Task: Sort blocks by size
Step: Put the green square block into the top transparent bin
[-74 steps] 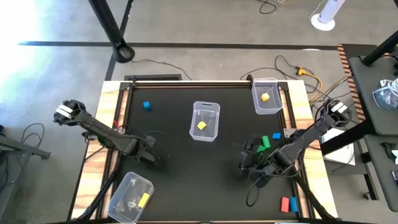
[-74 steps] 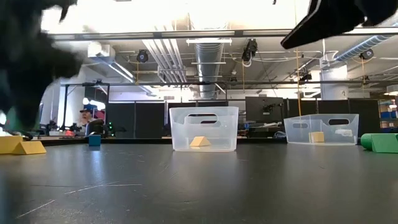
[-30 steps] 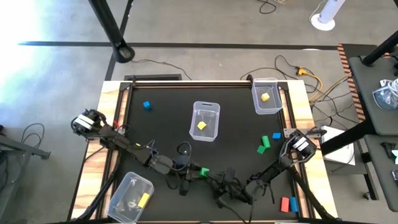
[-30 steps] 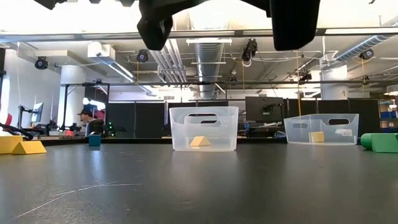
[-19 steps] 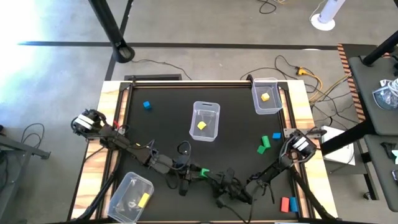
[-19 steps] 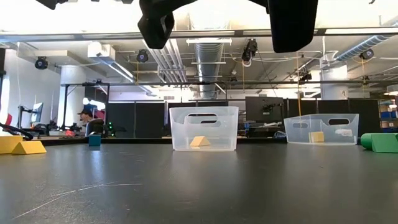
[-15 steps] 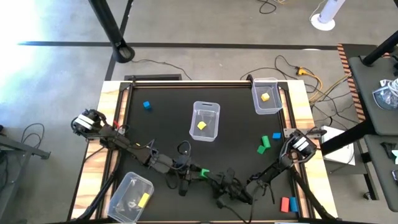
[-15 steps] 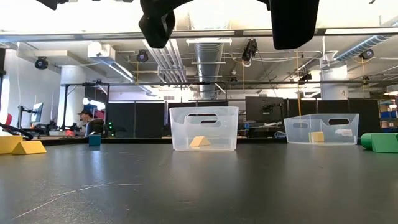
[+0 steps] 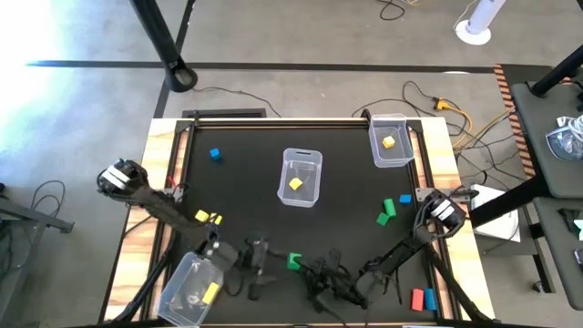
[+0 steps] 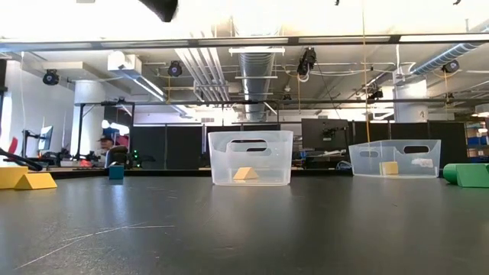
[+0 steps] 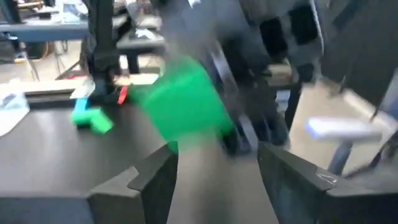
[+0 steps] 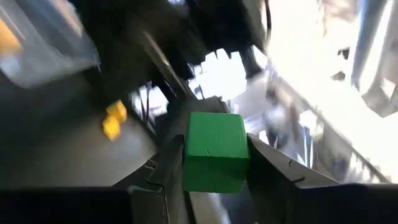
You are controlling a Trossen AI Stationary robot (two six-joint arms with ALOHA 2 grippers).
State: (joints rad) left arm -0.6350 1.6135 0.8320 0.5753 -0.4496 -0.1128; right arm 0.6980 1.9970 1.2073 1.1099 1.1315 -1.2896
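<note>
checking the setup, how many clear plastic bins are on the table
3: one clear plastic rectangular bin at the table's centre, one at the far right corner, one at the near left corner. Each holds a yellow block. The arms cover little, so another hidden bin is unlikely.

Ahead of my grippers, near the middle of the black table (image 9: 246, 182), stands a clear bin (image 9: 300, 177) with a handle slot at its far end. A second clear bin (image 9: 390, 139) sits well beyond my right gripper, at the table's far right corner. A third clear bin (image 9: 192, 289) lies tilted just to the left of my left gripper, on the light wooden border (image 9: 138, 248) (it overhangs the black surface a little). Past the table's far edge, loose cables (image 9: 435, 102) trail across the grey floor. A seated person (image 10: 105, 147) shows far off in the room behind.
</note>
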